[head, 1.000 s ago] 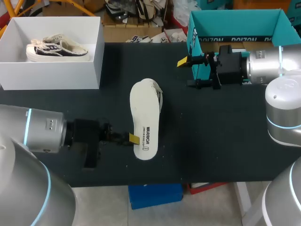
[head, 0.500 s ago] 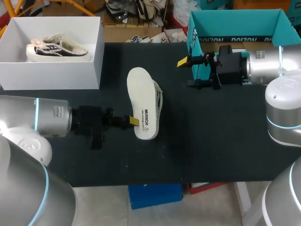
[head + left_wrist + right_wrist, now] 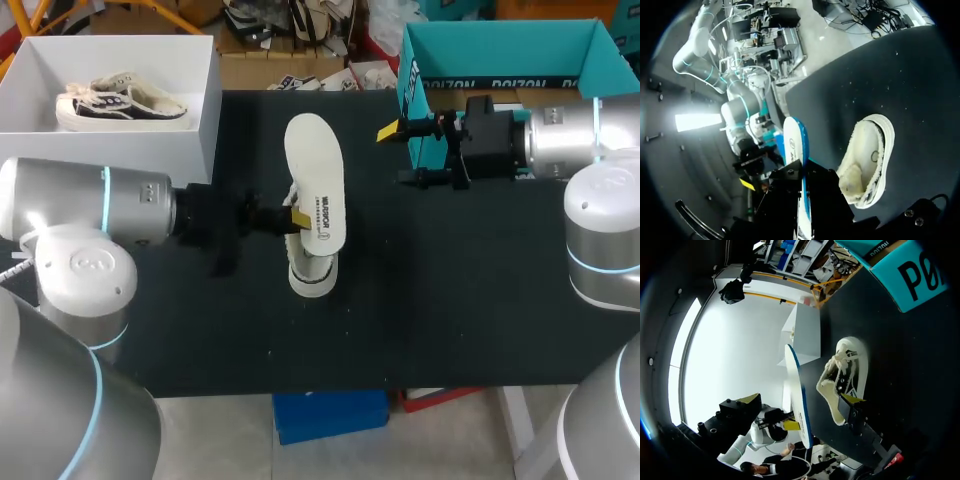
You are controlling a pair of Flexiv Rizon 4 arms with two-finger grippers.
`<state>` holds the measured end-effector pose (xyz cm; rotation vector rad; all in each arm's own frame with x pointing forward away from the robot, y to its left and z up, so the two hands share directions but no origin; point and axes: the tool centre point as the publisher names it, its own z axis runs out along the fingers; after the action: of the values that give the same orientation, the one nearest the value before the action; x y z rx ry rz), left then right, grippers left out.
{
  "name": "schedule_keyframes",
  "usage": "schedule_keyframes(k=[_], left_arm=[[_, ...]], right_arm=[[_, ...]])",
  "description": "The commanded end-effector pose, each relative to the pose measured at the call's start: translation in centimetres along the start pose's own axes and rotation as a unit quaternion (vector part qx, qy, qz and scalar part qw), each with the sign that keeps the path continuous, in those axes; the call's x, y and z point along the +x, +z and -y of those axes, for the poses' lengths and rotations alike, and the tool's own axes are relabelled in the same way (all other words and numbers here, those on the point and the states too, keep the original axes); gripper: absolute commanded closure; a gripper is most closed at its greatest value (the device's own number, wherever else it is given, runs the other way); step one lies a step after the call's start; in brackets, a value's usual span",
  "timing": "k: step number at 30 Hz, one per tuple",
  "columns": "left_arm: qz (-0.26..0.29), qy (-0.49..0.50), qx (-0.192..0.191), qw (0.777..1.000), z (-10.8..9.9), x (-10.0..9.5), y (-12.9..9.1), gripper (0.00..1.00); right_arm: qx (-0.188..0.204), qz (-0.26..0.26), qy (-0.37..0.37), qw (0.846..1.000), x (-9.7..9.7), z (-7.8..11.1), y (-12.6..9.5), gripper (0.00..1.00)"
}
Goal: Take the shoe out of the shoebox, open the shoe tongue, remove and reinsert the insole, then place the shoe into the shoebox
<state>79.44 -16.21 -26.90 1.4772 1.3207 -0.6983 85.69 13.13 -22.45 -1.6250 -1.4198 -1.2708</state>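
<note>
Insole point(image 3: 312, 170) gripped in my left hand point(image 3: 293, 218) above the shoe point(image 3: 313, 275); right hand point(image 3: 402, 155) wide, empty; I advise reinserting toe-first, heel last.

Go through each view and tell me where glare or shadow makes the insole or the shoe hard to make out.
Head view: even light, no glare; the white foam insole stands out on the black table, hiding most of the cream canvas shoe. Left wrist view: shoe well lit, insole's near end in shadow. Right wrist view: bright white backdrop washes out the insole's pale face.
</note>
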Motion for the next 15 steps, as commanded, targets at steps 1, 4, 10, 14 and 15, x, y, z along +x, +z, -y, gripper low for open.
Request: schedule_keyframes(k=[1,4,10,14,15], left_arm=[[-0.004,0.000,0.003,1.000,-0.6,-0.1,0.5,1.00],[-0.004,0.000,0.003,1.000,-0.6,-0.1,0.5,1.00],[-0.004,0.000,0.003,1.000,-0.6,-0.1,0.5,1.00],[-0.004,0.000,0.003,1.000,-0.6,-0.1,0.5,1.00],[-0.004,0.000,0.003,1.000,-0.6,-0.1,0.5,1.00]], right_arm=[[-0.002,-0.001,0.000,1.000,-0.1,0.1,0.2,0.00],[-0.002,-0.001,0.000,1.000,-0.1,0.1,0.2,0.00],[0.027,-0.037,-0.031,0.998,-0.9,-0.6,0.8,0.00],[0.063,-0.060,-0.046,0.995,-1.4,-1.1,2.5,0.00],[0.070,-0.065,-0.049,0.994,-1.5,-1.1,2.8,0.00]])
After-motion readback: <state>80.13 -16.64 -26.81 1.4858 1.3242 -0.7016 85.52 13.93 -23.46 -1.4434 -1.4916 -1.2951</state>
